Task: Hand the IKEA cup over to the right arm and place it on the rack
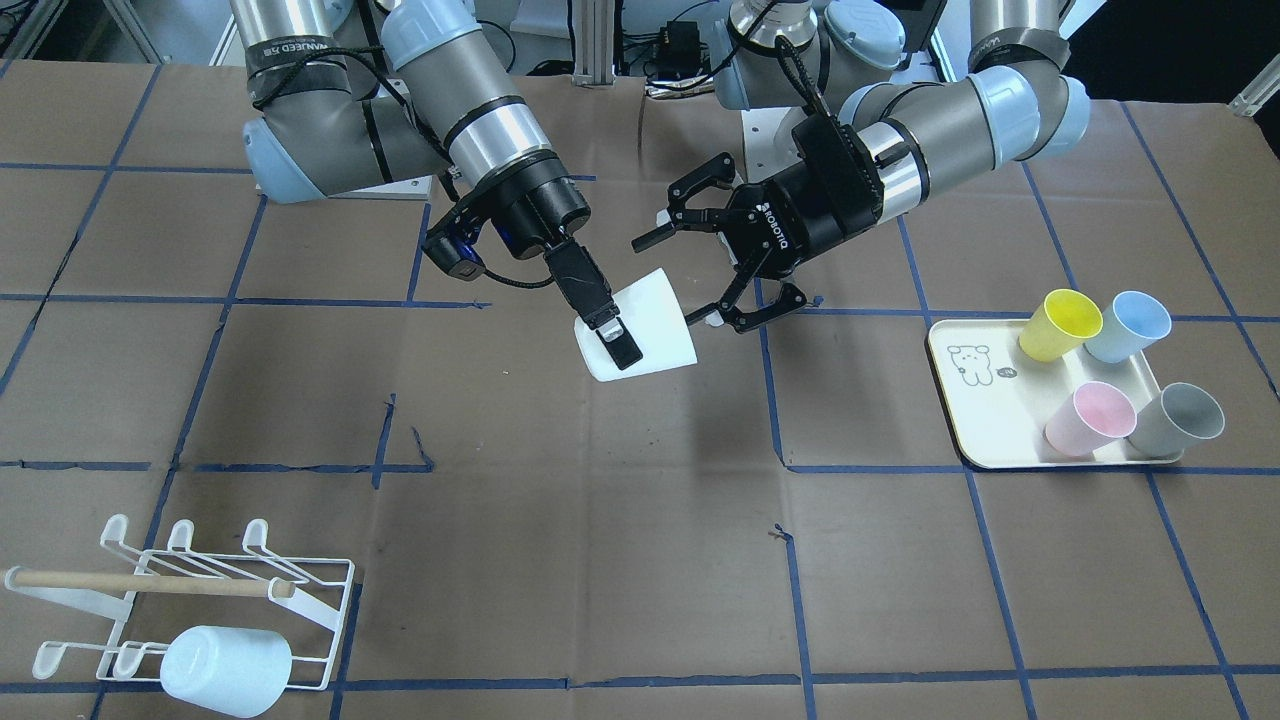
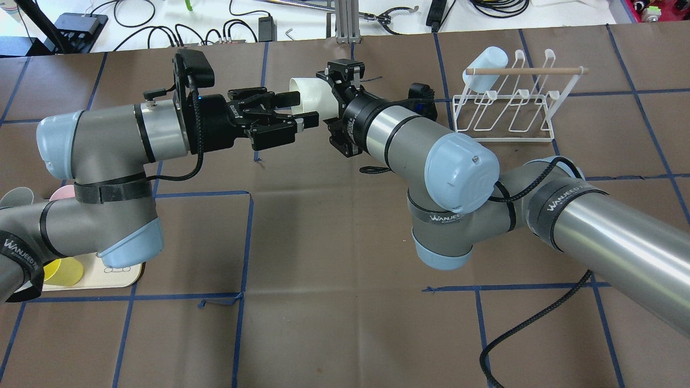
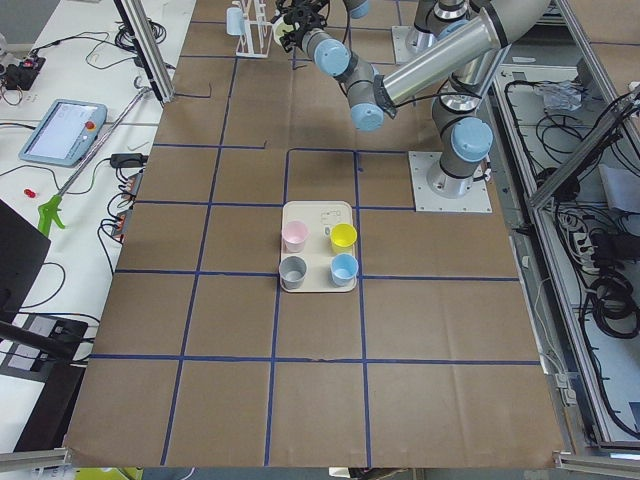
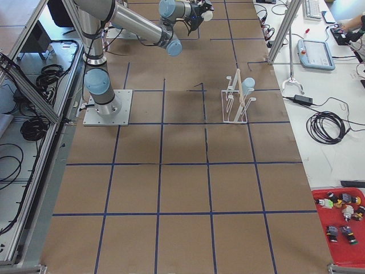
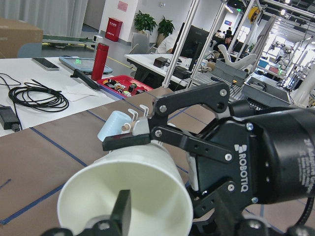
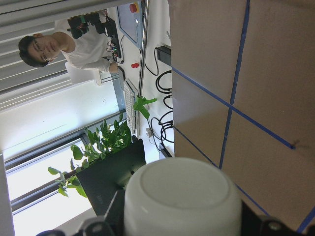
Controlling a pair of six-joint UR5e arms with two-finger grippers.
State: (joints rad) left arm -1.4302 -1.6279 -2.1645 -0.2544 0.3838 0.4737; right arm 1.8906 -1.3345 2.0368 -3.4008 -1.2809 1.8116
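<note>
A white cup (image 1: 650, 315) hangs in mid-air over the table's far middle. My right gripper (image 1: 615, 332) is shut on it: one finger lies on its outer wall and the cup's base points at the palm, as the right wrist view (image 6: 182, 201) shows. My left gripper (image 1: 690, 280) is open, with its jaws spread at the cup's mouth and not gripping it. The left wrist view looks into the cup's mouth (image 5: 128, 196). The white wire rack (image 1: 200, 590) with a wooden dowel stands at the table's right end and also shows in the overhead view (image 2: 506, 102).
A pale blue cup (image 1: 225, 670) hangs on the rack. A cream tray (image 1: 990, 420) at the table's left end holds a yellow cup (image 1: 1060, 325), a blue cup (image 1: 1128, 325), a pink cup (image 1: 1090, 418) and a grey cup (image 1: 1180, 420). Both arms meet over the table's middle.
</note>
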